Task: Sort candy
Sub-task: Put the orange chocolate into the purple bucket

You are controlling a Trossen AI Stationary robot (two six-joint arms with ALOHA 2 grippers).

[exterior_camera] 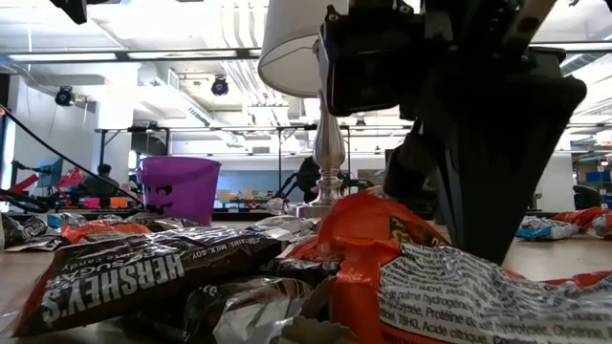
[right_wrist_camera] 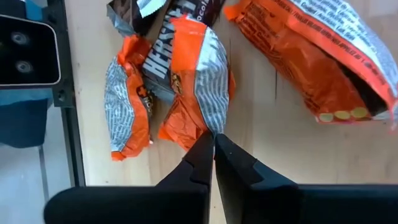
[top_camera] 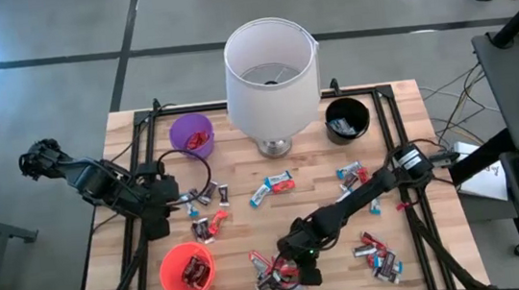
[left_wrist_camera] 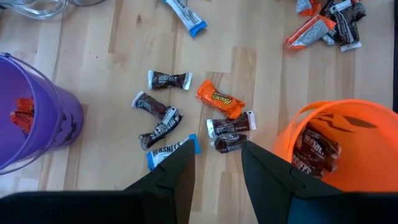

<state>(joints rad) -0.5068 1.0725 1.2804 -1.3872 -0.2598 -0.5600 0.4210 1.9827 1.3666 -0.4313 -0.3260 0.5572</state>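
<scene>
Sorting stood partly done. Purple plastic cup [top_camera: 191, 136], orange plastic cup [top_camera: 187, 269] and black cup [top_camera: 347, 119] each held some candy; many shiny wrapped mini bars [top_camera: 272, 186] lay loose on the wooden counter [top_camera: 242, 161]. Right gripper [right_wrist_camera: 214, 142], closed and empty, touched an orange wrapper [right_wrist_camera: 196, 93] just ahead. Left gripper [left_wrist_camera: 217, 152] hung part-open above dark bars [left_wrist_camera: 229, 124].

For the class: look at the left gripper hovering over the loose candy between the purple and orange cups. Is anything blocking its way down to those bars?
Nothing visible does. The left gripper hangs with its fingers apart above the brown bars on bare wood, between the purple cup and the orange cup. Both cups stand off to the sides.
</scene>
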